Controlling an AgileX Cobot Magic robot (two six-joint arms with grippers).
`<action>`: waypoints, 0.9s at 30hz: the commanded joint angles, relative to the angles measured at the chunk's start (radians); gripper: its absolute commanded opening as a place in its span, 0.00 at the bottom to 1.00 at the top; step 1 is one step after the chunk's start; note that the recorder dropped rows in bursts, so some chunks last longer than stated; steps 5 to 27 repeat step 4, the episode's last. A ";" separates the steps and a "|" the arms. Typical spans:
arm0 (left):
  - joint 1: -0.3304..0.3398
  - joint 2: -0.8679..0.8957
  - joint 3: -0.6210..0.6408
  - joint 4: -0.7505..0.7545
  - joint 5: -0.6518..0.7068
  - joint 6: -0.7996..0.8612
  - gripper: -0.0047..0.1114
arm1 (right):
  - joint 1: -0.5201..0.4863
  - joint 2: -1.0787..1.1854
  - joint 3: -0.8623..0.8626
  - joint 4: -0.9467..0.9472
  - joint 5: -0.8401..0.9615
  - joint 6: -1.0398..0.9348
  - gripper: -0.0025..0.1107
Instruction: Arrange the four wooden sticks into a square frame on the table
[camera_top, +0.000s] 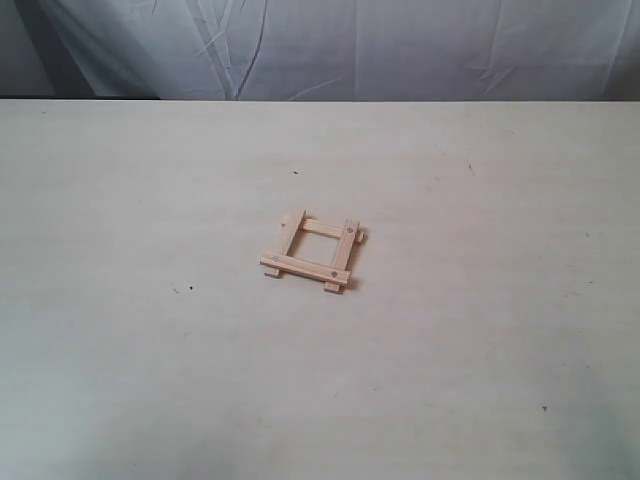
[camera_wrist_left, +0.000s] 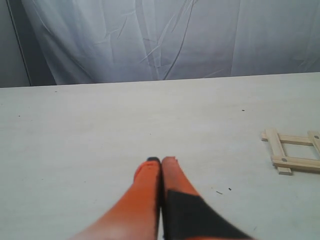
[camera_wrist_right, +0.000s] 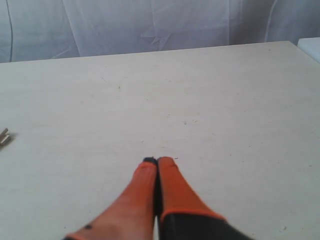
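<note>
The four wooden sticks lie as a small square frame in the middle of the pale table, overlapped at the corners with ends sticking out. The frame also shows in the left wrist view, well off to the side of my left gripper, whose orange fingers are pressed together on nothing. In the right wrist view only a stick end peeks in at the picture's edge. My right gripper is shut and empty. Neither gripper shows in the exterior view.
A wrinkled white cloth hangs behind the table's far edge. A few tiny dark specks dot the tabletop. A white object's corner shows past the table's far corner in the right wrist view.
</note>
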 joint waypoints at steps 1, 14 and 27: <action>-0.006 -0.004 0.005 -0.007 -0.017 0.000 0.04 | -0.005 -0.006 0.003 0.001 -0.009 -0.007 0.02; -0.006 -0.004 0.005 -0.007 -0.017 0.000 0.04 | -0.005 -0.006 0.003 0.001 -0.009 -0.007 0.02; -0.006 -0.004 0.005 -0.007 -0.017 0.000 0.04 | -0.005 -0.006 0.003 0.001 -0.009 -0.007 0.02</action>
